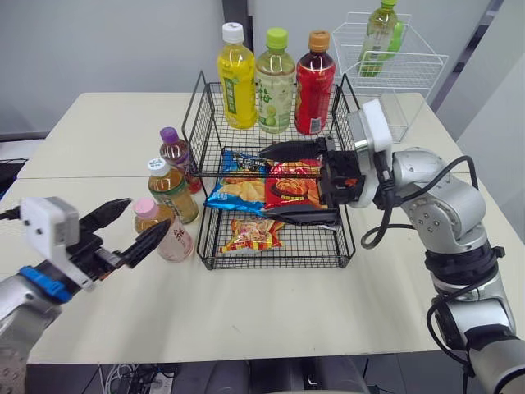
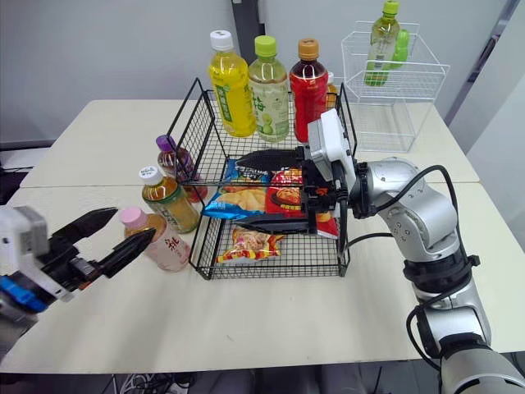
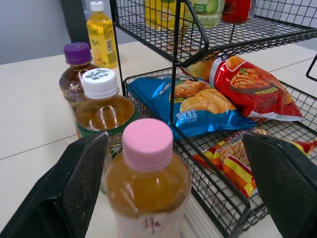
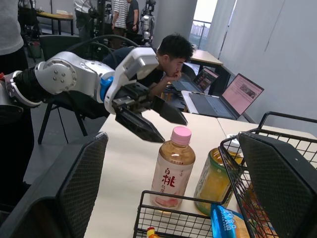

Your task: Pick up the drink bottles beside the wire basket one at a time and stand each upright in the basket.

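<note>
Now the left gripper is spread wide and empty, its tips close by the cap of the pink-cap bottle. That bottle stands upright on the table, just beside the left side of the basket. Behind it, the white-cap bottle and the purple-cap bottle stand upright beside the basket too. A yellow bottle, a green bottle and a red bottle stand on the top shelf. The right gripper, wide open and holding nothing, hovers over the snack bags on the lower shelf.
</note>
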Motion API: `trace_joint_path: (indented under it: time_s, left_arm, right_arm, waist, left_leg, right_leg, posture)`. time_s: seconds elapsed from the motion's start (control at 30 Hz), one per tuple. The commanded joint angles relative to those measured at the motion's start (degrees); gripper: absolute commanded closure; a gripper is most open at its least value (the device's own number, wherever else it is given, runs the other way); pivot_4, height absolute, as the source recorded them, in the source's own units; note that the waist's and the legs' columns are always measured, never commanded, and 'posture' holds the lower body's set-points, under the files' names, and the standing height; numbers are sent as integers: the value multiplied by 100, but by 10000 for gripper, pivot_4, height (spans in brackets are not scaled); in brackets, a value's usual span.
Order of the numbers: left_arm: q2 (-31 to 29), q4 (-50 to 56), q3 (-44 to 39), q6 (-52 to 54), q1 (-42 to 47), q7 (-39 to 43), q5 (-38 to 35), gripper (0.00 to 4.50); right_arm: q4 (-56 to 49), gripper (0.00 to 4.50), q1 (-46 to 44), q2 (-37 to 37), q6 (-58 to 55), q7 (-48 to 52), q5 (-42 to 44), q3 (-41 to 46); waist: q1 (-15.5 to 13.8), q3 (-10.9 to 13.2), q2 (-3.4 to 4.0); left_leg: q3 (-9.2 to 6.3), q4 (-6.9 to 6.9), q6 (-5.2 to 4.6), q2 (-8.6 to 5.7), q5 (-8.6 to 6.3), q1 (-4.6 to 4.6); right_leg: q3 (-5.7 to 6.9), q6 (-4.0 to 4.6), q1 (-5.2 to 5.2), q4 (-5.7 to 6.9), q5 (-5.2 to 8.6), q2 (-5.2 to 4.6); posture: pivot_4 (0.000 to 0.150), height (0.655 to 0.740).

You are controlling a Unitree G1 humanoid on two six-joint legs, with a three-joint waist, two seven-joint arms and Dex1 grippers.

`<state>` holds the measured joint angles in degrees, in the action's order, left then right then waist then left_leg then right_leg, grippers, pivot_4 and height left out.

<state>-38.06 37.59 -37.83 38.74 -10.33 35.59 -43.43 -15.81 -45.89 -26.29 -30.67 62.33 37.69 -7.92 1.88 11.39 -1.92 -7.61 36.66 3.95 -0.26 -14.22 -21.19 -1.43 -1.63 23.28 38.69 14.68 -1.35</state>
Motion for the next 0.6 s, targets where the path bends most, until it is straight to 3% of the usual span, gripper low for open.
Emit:
trace_joint_path:
  time_s: [0.03,0.57,0.6]
  left_arm:
    - [-83,-115,258,-311,158,-90,320,223]
    - [-48,-738,834,-708,611,-157,851,223]
    - [-45,-765,847,-723,620,-147,859,1973]
  right_arm:
    - [-272,0,-12,-60,-38,-121,73,179]
    - [-463,0,77,-159,-116,-330,116,238]
    - [-471,0,87,-164,-111,-330,113,240]
  waist:
    - [0,0,0]
    - [-5,0,0]
    - [-6,0,0]
  left_leg:
    - [3,-2,0,0,0,2]
    - [31,-27,0,-1,0,18]
    - [36,-31,0,-1,0,21]
  right_leg:
    - [-3,1,0,0,1,0]
    - [-45,-3,3,-8,0,5]
    - [-49,-3,3,-9,1,5]
  posture:
    - [1500,7400]
    - [1500,7400]
    - [1500,7400]
